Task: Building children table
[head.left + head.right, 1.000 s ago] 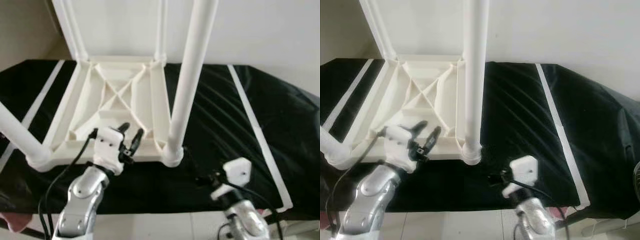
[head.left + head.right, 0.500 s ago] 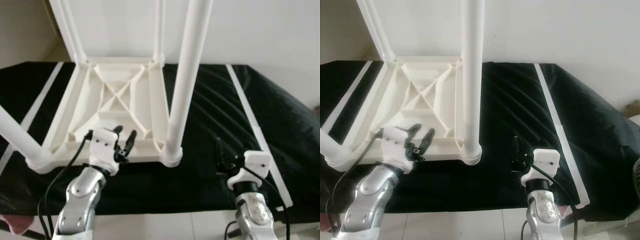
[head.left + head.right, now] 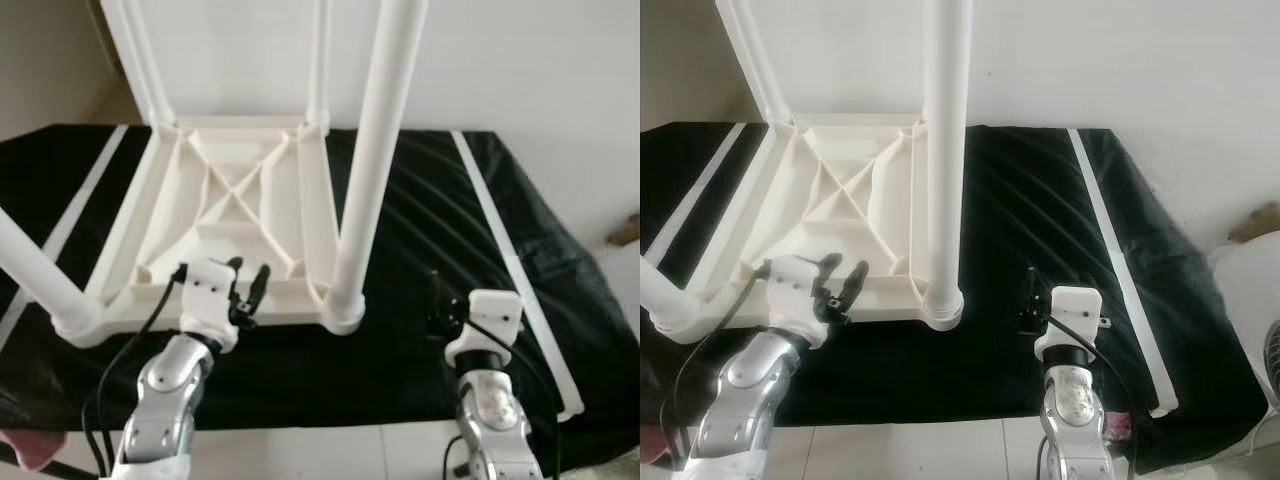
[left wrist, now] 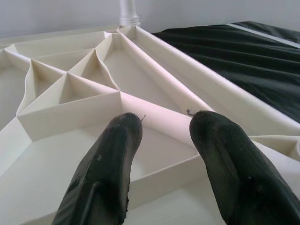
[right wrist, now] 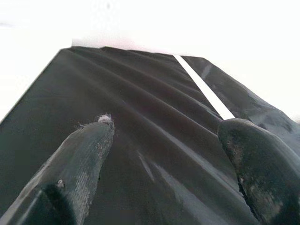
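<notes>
While the white plastic children table [image 3: 235, 215] lies upside down on the black cloth [image 3: 1040, 220], its underside faces up: rectangular frame w/ raised rim, diagonal ribs crossing in an X at centre, smaller triangular cells twd the corners. Four round white legs stand up from the corner sockets. Near-right leg [image 3: 375, 160] is thick, rises straight out of the frame top; its base sits in a round collar at the corner. Near-left leg [image 3: 35, 265] angles off to the left edge. Two far legs are thinner in view, by the wall [image 3: 1120, 60]. Table occupies the left half of the cloth, far edge close to the wall.

Cloth is wrinkled, glossy, w/ white stripes [image 3: 1110, 235] running front to back on both sides.

Left end effector [image 3: 250, 285]: fingers apart, tips over the near rim of the table's underside, btwn the two near legs. In left wrist view both black fingers [image 4: 115, 159] hover just above a rib junction; cannot tell if touching. Nothing held.

Right end effector [image 3: 1028, 300]: right of the near-right leg's base, apart from the table, above bare cloth. In right wrist view fingers [image 5: 84, 154] spread wide, nothing btwn them, cloth folds and one stripe ahead.

Pale floor [image 3: 910, 450] shows below the cloth's front edge.
</notes>
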Robot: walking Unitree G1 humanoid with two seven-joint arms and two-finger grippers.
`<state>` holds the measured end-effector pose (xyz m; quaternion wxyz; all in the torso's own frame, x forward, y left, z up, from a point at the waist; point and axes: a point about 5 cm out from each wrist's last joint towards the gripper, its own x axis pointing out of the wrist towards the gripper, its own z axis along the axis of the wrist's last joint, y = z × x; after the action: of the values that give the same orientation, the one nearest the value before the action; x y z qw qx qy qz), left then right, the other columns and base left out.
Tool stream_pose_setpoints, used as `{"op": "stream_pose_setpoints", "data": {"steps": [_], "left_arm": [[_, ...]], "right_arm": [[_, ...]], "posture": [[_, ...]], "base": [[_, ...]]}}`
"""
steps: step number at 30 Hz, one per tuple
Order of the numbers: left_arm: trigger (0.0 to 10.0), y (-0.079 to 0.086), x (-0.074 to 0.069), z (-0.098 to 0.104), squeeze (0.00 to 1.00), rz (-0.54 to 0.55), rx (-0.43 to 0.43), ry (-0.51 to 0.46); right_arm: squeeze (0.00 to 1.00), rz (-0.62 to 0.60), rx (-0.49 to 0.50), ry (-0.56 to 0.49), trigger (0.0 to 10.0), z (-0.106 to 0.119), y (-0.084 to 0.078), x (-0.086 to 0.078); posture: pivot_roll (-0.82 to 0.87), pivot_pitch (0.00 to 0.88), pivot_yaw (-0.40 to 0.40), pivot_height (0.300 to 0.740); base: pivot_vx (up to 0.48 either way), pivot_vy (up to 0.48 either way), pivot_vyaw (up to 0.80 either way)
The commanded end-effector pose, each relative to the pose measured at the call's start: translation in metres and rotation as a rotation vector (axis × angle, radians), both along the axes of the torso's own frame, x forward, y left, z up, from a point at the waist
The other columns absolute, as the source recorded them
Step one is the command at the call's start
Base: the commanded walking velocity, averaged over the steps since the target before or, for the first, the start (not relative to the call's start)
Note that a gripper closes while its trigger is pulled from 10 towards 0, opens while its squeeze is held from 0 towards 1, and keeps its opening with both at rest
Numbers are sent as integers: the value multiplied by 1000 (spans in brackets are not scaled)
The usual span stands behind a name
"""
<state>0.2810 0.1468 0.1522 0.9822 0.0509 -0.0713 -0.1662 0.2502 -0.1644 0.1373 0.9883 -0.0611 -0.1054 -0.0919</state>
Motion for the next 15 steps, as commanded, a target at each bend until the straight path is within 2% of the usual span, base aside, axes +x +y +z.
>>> {"op": "stream_pose_setpoints", "data": {"steps": [1,10,13,15], "left_arm": [[10000,12,3,-4,0,193,-18,11],[10000,12,8,-4,0,200,-12,11],[10000,13,9,-3,0,201,-11,8],[10000,14,10,-4,0,200,-5,10]], "right_arm": [[0,-21,-9,23,10000,-6,-1,0],[0,-60,-28,17,10000,-7,-3,3],[0,-80,-35,13,10000,-7,-5,3],[0,-159,-32,22,10000,-11,-14,-3]], "posture": [[-113,107,10,740],[-117,102,18,740],[-119,106,19,740],[-119,106,21,740]], "base": [[0,0,0],[0,0,0],[0,265,0],[0,274,0]]}}
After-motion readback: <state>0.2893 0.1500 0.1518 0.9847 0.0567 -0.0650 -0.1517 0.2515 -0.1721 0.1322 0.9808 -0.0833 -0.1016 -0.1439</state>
